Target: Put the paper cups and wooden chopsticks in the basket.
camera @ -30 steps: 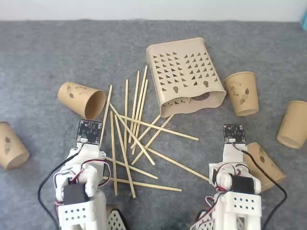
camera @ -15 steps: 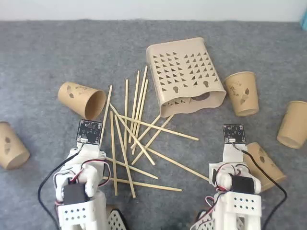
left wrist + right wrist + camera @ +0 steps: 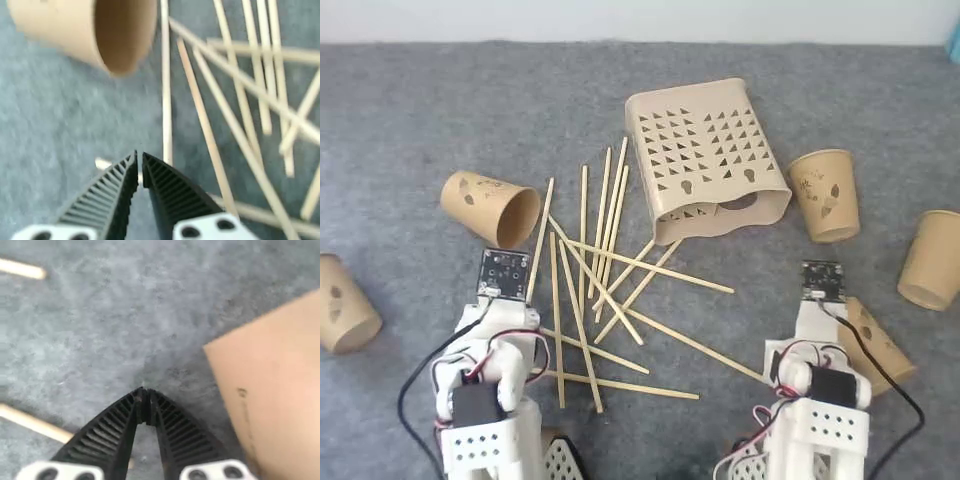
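Several wooden chopsticks lie crossed on the grey carpet in front of the beige perforated basket, which lies on its side. Several paper cups lie around: one ahead of my left arm, one at the far left, two at the right, and one beside my right arm. My left gripper is shut and empty, low over the carpet next to a chopstick, short of the cup's open mouth. My right gripper is shut and empty, close beside a cup.
The grey carpet is bare at the back left. A chopstick end lies near my right gripper, and another lies farther off. The basket's opening faces the arms.
My right arm has shifted a little to the right, closer to the cup beside it. The left arm has barely moved.
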Controlling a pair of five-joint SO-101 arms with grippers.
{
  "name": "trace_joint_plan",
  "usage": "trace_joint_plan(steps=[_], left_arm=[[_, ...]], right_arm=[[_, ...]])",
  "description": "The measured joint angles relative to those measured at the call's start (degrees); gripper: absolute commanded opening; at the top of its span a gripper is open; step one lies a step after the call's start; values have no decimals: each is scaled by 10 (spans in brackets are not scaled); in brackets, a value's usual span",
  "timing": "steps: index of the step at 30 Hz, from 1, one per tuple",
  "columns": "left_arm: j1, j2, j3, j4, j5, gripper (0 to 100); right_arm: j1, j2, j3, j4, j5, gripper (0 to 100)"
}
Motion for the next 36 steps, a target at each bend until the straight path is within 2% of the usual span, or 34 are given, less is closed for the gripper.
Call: trace_joint_plan(steps=[3,9,13,19,22,28,36], left_arm=[[0,0,0,-37,0,13],[8,0,0,-55,0,13],[77,0,0,-58,0,13],[222,0,0,-63,0,13],[262,0,0,-84,0,58],[266,0,0,-98,0,242],[266,0,-35,-98,0,254]], right_arm=[[32,0,0,-11,0,6],[91,4,1,-31,0,6],[112,4,1,-31,0,6],[114,4,1,-31,0,6],[114,4,1,-31,0,6],[114,4,1,-31,0,6],[114,4,1,-31,0,6]])
